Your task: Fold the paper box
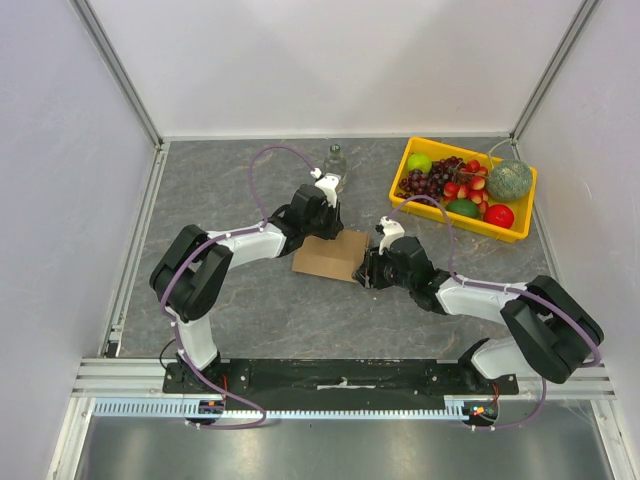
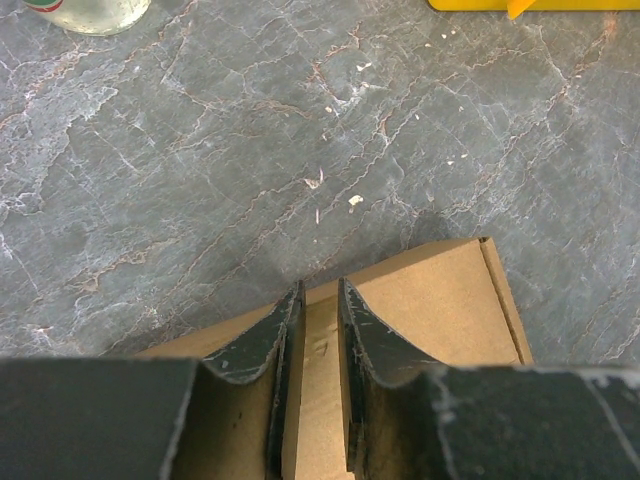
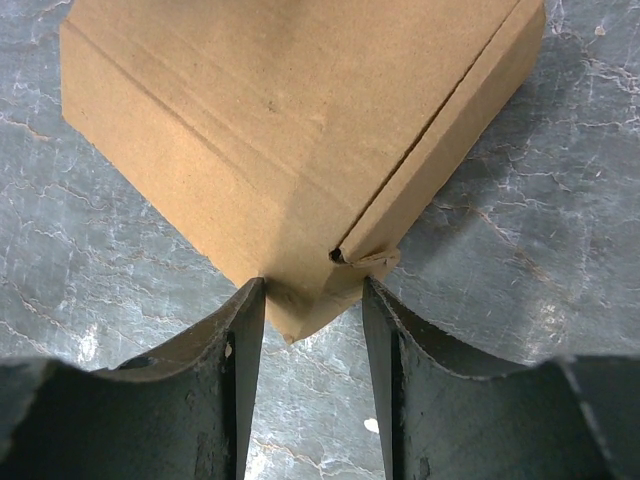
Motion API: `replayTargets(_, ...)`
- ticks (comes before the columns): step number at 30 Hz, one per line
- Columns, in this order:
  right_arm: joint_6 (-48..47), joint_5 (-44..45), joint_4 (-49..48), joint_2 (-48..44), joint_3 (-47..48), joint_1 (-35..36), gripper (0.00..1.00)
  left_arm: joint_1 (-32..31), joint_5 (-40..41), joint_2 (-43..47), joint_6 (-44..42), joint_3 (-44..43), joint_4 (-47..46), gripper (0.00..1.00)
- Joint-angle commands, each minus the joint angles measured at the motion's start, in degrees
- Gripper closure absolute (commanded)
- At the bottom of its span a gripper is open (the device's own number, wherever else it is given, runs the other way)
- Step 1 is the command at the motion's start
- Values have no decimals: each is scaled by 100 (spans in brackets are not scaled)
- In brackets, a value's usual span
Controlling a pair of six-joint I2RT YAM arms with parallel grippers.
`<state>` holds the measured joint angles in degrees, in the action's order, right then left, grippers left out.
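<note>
A small, flat rectangular carton of plain brown cardboard, the paper box, lies near the middle of the grey marbled table, between the two black grippers. The left gripper reaches in from the far-left side and sits at the carton's far edge. In its wrist view the two dark fingers stand close together over the box, with only a narrow strip of cardboard showing in the gap. Whether they pinch a fold or merely rest on the top panel cannot be told. The right gripper meets the carton at its near-right corner. In the right wrist view that corner of the box pokes in between the fingers, and both inner faces touch the cardboard, so the jaws are clamped on it. A side flap there gapes slightly and its edge is crumpled beside the right-hand finger. Beyond the carton, near the back wall, stands a clear bottle, just behind the left gripper. Off to the far right, apart from the carton, sits a yellow plastic tray loaded with fruit.
</note>
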<state>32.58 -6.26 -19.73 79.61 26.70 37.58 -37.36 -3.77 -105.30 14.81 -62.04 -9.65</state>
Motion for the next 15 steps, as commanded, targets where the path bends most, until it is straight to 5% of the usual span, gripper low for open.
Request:
replayTargets(1,100,-33,-286,19,169,-32,49,-34,-107,-175,-215,-1,209,75)
replayTargets(15,56,178,-102,-113,134,-58,49,-8,351,-123,-83,87,446,76)
